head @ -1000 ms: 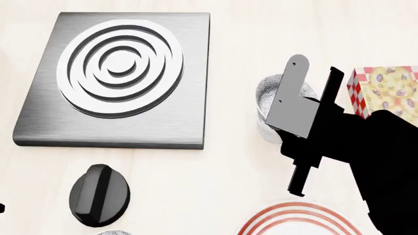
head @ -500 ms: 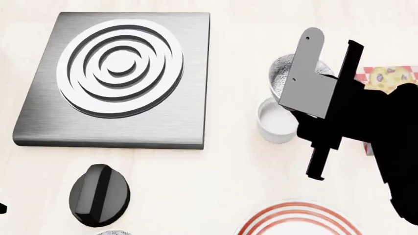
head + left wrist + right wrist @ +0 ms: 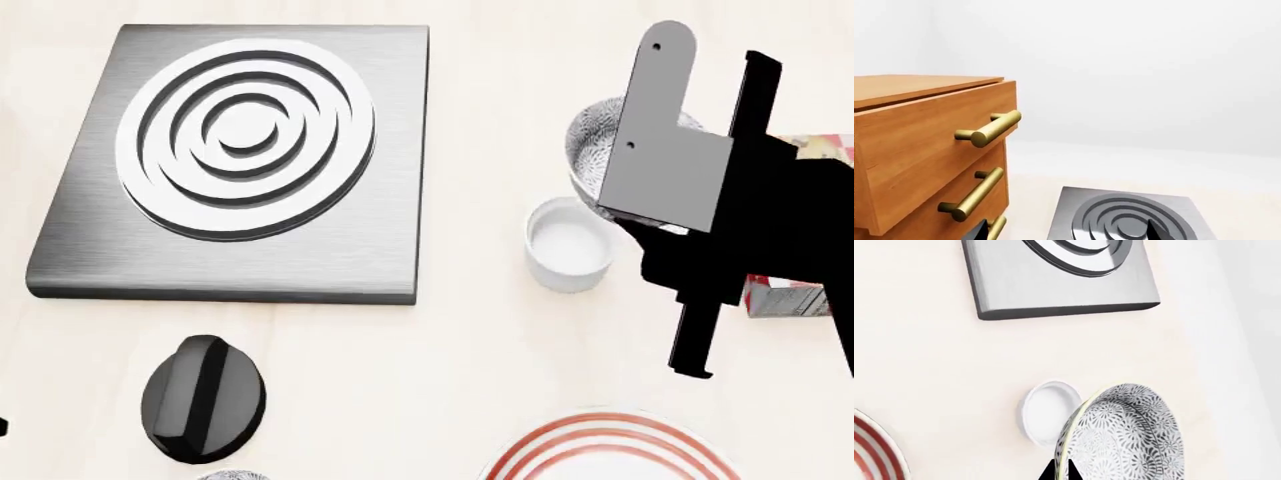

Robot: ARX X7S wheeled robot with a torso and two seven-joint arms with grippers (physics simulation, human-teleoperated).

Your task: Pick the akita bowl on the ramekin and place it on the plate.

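Note:
The akita bowl [image 3: 589, 150] hangs tilted in the air, its pale, grey-patterned inside facing the right wrist camera. My right gripper [image 3: 1059, 471] is shut on its rim, one fingertip on each side. In the head view the arm's grey bracket [image 3: 663, 150] hides those fingers. The plain white ramekin [image 3: 571, 243] stands uncovered on the table, just beside and below the bowl [image 3: 1047, 412]. The red-ringed plate [image 3: 607, 452] lies at the near edge, partly cut off [image 3: 874, 450]. My left gripper [image 3: 1066, 235] is open, only its two dark tips showing.
A brushed-metal burner slab [image 3: 240, 150] with raised rings fills the far left. A black knob [image 3: 200, 398] lies in front of it, and a second patterned bowl's rim [image 3: 230, 475] peeks at the bottom. A red-checked box [image 3: 790, 292] sits behind my right arm. Wooden drawers [image 3: 927, 150] stand beside the left gripper.
My right gripper has lifted the akita bowl off the ramekin and carried it up and to the right. The ramekin now stands bare. The left arm has not moved.

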